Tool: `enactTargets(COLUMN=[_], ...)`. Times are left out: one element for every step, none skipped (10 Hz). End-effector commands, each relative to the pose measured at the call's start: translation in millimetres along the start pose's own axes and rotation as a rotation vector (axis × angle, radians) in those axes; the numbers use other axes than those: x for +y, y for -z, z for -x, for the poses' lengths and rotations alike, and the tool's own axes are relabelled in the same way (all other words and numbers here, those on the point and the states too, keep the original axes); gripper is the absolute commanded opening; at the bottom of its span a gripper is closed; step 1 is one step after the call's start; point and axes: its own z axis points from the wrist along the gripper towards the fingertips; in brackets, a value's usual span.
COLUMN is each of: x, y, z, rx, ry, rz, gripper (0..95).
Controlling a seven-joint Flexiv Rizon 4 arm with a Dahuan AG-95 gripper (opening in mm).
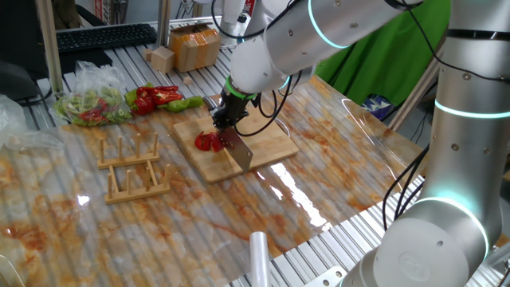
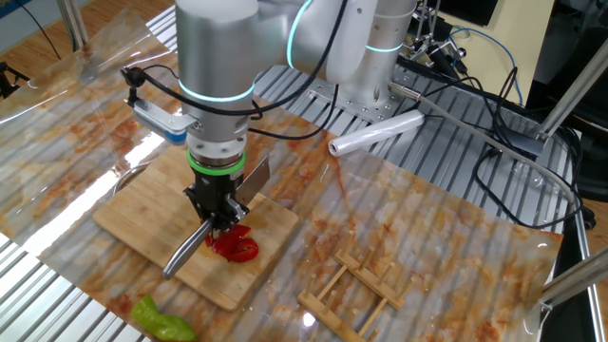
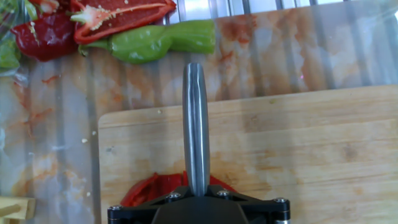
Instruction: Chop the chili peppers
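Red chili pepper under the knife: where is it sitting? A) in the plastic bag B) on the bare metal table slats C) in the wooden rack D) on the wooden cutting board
D: the glossy red chili pepper lies on the light wooden cutting board, beside the steel cleaver blade held by the gripper.

Ribbed aluminium table (image 1: 127, 60) under clear stained plastic sheet (image 1: 335, 167), overhead light glaring off sheet. Black keyboard (image 1: 103, 36) and cardboard box (image 1: 195, 46) at far edge. Green cloth (image 1: 398, 56) behind. Wooden floor (image 2: 38, 28) visible in other fixed view, cables (image 2: 494, 142) trailing across table.
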Motion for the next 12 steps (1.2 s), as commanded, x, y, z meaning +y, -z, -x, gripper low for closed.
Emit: enactTargets(x=[-0.2,0.0,1.0,0.7,0.7,0.4,1.8,2.3,1.9,1.5,1.4,1.7], y=[1.2,-2.1,-5.3,-3.6,-2.1,-0.4,-4.2,-5.6,-4.6,-3.2,-1.0,1.1], z=[-1.1,-4.8,-7.6,-7.8,-6.9,-6.2,-10.1,-11.6,-11.5,-8.5,-4.3,2.1], rx=[-0.009,-0.036,-0.032,-0.027,-0.022,-0.03,-0.09,-0.088,-0.07,-0.06,-0.06,-0.071], ry=[0.003,0.001,0.001,-0.003,-0.001,-0.011,-0.034,-0.03,-0.031,-0.028,-0.029,-0.029], rz=[-0.001,-0.001,-0.002,0.001,-0.001,0.02,0.025,0.008,0.011,-0.001,0.007,0.008], gripper=[0.0,0.0,0.0,0.0,0.0,0.0,0.0,0.0,0.0,0.0,0.0,0.0])
